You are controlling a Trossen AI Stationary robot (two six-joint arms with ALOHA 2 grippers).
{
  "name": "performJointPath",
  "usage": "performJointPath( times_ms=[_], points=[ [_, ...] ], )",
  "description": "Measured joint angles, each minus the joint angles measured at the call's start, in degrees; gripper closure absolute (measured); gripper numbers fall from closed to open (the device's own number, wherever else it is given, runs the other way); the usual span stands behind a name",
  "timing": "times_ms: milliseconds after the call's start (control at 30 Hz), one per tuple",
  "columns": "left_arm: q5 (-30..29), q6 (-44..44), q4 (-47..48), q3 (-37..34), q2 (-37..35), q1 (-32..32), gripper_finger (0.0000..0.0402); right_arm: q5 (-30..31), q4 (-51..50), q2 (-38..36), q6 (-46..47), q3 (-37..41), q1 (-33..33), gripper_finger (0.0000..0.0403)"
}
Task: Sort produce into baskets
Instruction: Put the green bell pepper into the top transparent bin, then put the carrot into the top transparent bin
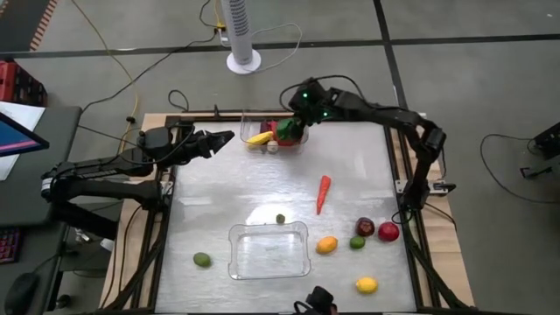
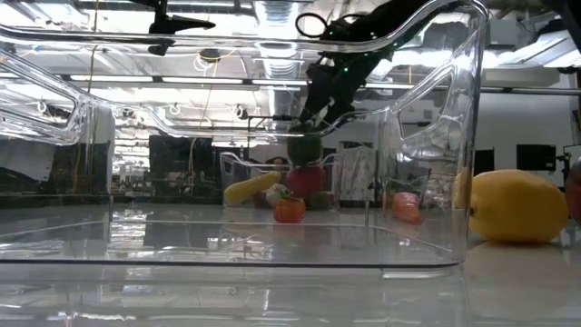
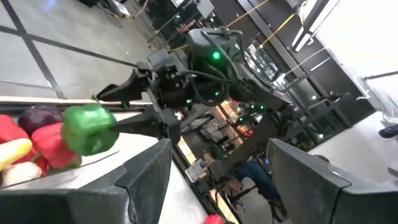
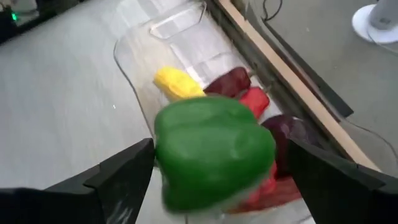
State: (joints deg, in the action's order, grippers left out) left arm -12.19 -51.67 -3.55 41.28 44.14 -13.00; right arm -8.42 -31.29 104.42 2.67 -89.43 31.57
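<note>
Green pepper sits between the spread fingers of the right gripper, directly above the far basket, which already holds a yellow piece and red pieces. The fingers stand apart and appear to be clear of the pepper, though contact cannot be ruled out. Hold the gripper steady over the basket's centre until the pepper drops clear, then lift straight up, avoiding the basket wall. Left gripper waits open beside that basket. Carrot and other produce remain on the bench near the empty basket.

Far basket holds produce; near basket (carrot between) sits opposite.
</note>
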Motion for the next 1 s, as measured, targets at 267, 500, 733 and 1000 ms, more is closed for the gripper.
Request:
performJointPath(
  times_ms=[267,500,733,1000],
  points=[
    [-0.02,1.38,0.22,0.00,0.00,-0.01,0.0150,4.11,-7.12,-2.52,-0.79,-3.00,1.54,0.0018],
    [-0.07,3.52,1.96,0.00,-0.01,-0.01,0.0150,1.06,-20.31,-3.39,-1.11,-3.36,2.52,0.0019],
    [-0.11,3.60,6.65,0.00,0.02,-0.01,0.0150,-3.47,-26.04,-4.18,-1.71,-1.26,-2.03,0.0020],
    [-1.57,5.57,6.70,0.00,-0.19,-0.01,0.0150,-2.33,-26.64,-5.62,7.27,6.47,-8.43,0.0020]
  ],
)
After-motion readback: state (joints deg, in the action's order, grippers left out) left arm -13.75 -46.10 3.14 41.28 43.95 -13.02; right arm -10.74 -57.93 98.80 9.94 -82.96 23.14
